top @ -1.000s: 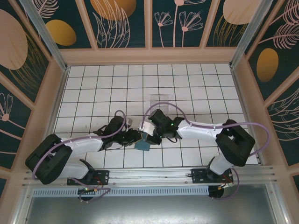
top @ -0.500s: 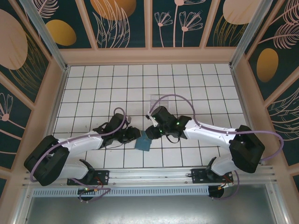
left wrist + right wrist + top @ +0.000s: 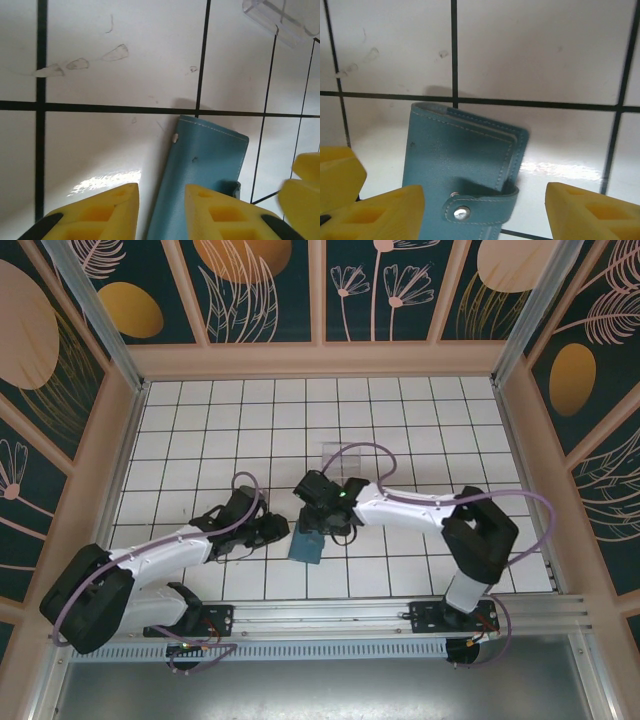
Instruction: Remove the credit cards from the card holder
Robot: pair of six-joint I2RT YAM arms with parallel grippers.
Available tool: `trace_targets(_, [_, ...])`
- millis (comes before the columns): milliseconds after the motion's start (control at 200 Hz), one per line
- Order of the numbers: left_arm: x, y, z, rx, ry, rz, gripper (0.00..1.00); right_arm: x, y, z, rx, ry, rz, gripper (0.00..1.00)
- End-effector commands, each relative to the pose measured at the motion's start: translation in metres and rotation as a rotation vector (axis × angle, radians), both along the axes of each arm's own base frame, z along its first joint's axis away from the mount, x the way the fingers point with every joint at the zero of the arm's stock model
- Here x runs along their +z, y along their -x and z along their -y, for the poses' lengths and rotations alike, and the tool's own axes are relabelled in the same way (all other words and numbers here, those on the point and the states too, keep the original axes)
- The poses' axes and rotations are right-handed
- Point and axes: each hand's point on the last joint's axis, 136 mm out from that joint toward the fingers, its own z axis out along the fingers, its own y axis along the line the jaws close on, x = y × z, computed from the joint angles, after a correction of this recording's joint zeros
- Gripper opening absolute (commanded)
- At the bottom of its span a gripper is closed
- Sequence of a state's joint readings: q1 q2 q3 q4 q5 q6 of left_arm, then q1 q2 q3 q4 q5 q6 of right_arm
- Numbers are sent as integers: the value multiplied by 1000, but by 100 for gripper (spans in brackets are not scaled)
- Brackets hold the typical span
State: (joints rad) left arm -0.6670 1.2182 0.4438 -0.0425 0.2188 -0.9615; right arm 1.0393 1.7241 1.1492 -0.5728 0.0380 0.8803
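card holder flat on worktop, lower centre of top view, strap unsnapped, credit cards presumably inside; right gripper jaws spread wide, straddling it, likely going for strap; left gripper jaws slightly parted, empty, at holder's edge, probably to brace

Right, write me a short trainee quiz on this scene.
1. True or false: the strap on the card holder is snapped shut.
2. The right hand is: A open, B shut on the card holder.
3. What clear thing lies farther out on the tiled table?
Key: 1 false; 2 A; 3 the clear plastic tray.
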Motion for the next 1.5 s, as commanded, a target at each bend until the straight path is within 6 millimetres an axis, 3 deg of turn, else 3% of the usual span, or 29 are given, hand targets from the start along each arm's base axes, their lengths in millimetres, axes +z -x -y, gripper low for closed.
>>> trace_targets(0, [-9, 6, -12, 1, -47, -5, 32, -7, 4, 0, -52, 75, -26, 66])
trace_targets(210, [-12, 10, -14, -9, -49, -8, 32, -19, 12, 11, -44, 149, -58, 65])
trace_targets(420, [-14, 11, -12, -35, -55, -17, 32, -13, 18, 22, -59, 143, -56, 56])
trace_targets(706, [-9, 5, -1, -85, -62, -21, 32, -14, 22, 35, -85, 126, -47, 32])
trace_targets(911, [-3, 1, 3, -114, -84, -25, 32, -14, 21, 30, -91, 43, -20, 13])
trace_targets(1091, [6, -1, 14, -155, -109, -19, 36, -3, 14, 27, -83, -30, 45, 1])
trace_targets(1296, [14, 3, 43, -233, -86, -15, 45, 27, 9, 12, -64, -193, 112, 1])
trace_targets(1496, [26, -3, 50, -207, -30, 13, 52, 53, 8, 6, -53, -298, 153, 1])
